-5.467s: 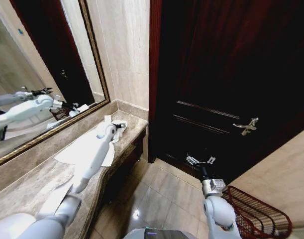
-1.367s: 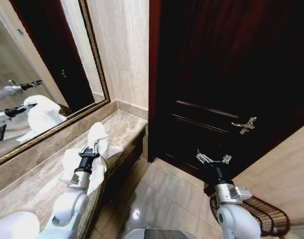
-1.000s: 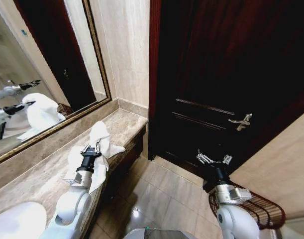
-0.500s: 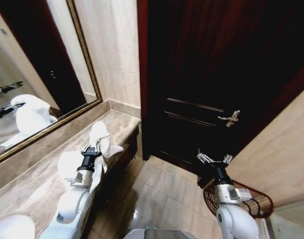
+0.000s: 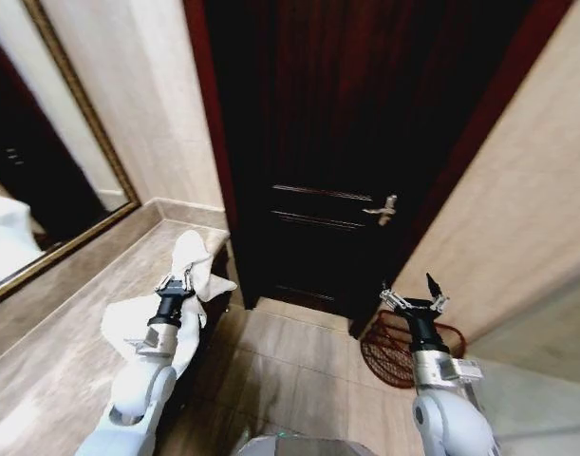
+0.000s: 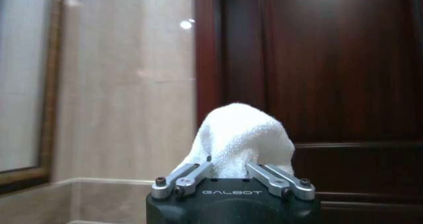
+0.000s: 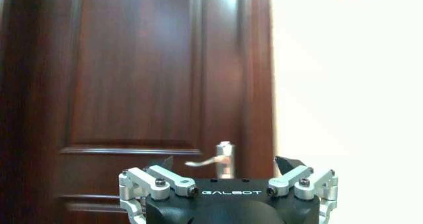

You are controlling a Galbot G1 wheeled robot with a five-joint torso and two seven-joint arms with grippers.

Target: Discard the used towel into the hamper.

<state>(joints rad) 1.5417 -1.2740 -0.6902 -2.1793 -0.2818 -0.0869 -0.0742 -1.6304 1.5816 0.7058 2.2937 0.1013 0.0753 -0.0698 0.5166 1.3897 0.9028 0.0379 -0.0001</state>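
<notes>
While the towel (image 5: 190, 271) is carried clear of the stone counter (image 5: 52, 361), the scene is listed from left to right as follows. Mirror (image 5: 43, 190): gilt-framed, set on the wall above the counter. Left gripper (image 5: 173, 285): raised over the counter's end, fingers clamped on the towel, which is bunched above them and hangs down beside the arm. Door (image 5: 318, 142): dark wood, lever handle (image 5: 380, 207) visible, closed. Right gripper (image 5: 413, 299): held up near the door's foot, fingers spread apart, nothing held. Hamper (image 5: 389, 351): dark reddish open-weave basket, stood on the floor tiles just behind the right gripper, against the right-hand wall. Step in hand, as judged: transport towards the hamper. Next move is judged to require the left gripper to be brought above the hamper's mouth before release.
</notes>
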